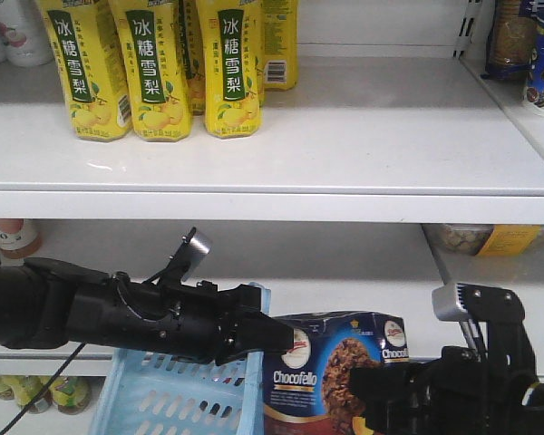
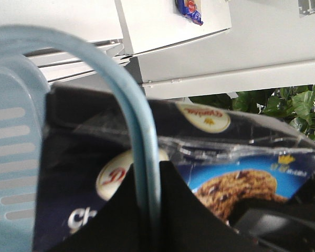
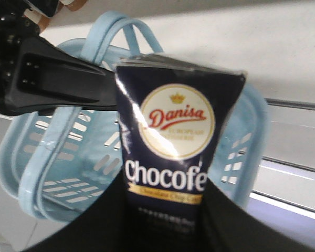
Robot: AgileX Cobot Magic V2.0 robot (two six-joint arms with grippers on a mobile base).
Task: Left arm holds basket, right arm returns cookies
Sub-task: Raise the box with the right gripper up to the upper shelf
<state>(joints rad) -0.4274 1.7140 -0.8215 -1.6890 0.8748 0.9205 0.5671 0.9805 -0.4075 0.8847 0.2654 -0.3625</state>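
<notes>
My left gripper is clamped on the thin handle of the light blue basket. My right gripper pinches the Danisa Chocofello cookie box, holding it upright just above the basket's rim, below the shelf with yellow pear-drink bottles.

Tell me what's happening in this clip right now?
A two-armed robot is working at white shop shelves. The left gripper is shut on the thin handle of the light blue slotted plastic basket, holding it up. The right gripper is shut on the dark navy rectangular cookie box, which is lifted beside the basket's rim, not yet on a shelf. Yellow drink bottles stand on the upper white shelf.
</notes>
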